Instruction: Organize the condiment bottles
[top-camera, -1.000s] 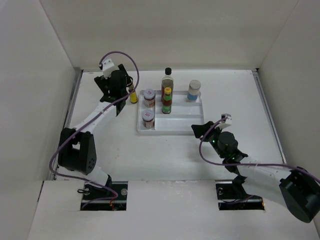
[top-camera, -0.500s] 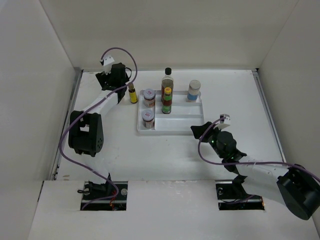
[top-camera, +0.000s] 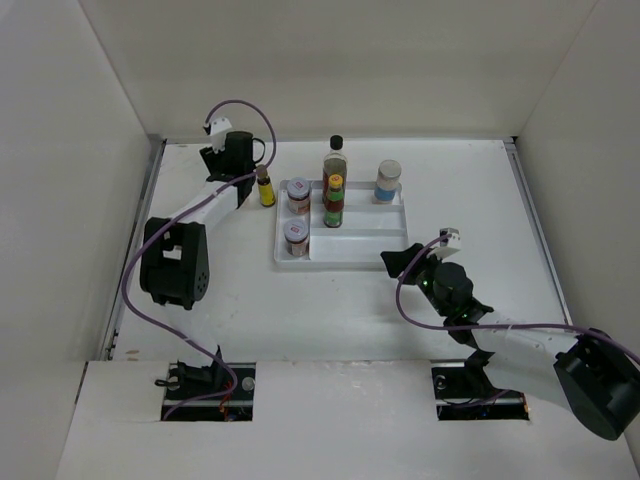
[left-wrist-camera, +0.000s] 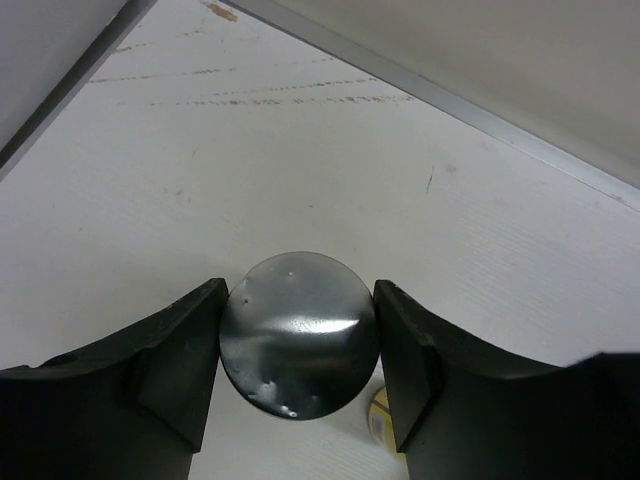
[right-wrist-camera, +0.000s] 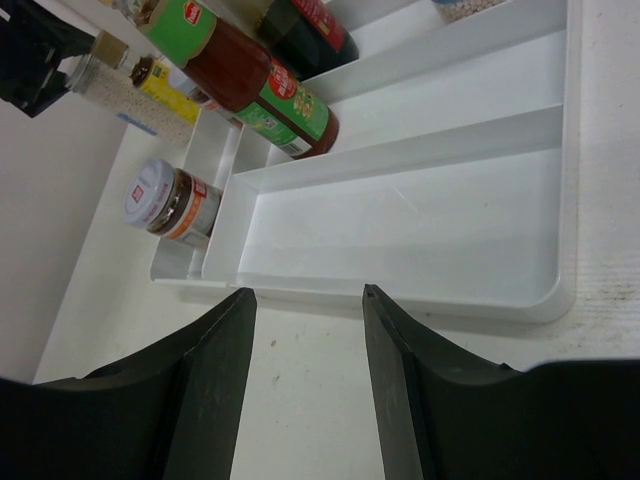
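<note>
My left gripper (top-camera: 238, 160) is at the back left of the table, shut on a dark round-topped object. The round top (left-wrist-camera: 298, 335) sits between both fingers in the left wrist view. The small brown-capped yellow-label bottle (top-camera: 266, 188) stands just right of it on the table and peeks out in the left wrist view (left-wrist-camera: 380, 415). In the white tray (top-camera: 360, 248) stand two white-lidded jars (top-camera: 298, 195) (top-camera: 294, 236), the red-label bottle (top-camera: 333, 203), the tall dark black-capped bottle (top-camera: 335, 160) and the white-capped blue-label bottle (top-camera: 388, 181). My right gripper (top-camera: 395, 260) is open and empty at the tray's front right corner (right-wrist-camera: 307, 293).
The tray's wide front compartment (right-wrist-camera: 420, 215) holds nothing. White walls enclose the table on the left, back and right. A metal strip (left-wrist-camera: 440, 95) runs along the back edge near my left gripper.
My left arm has come down and its gripper has shifted slightly right, closer to the brown-capped bottle. My right gripper has barely moved.
</note>
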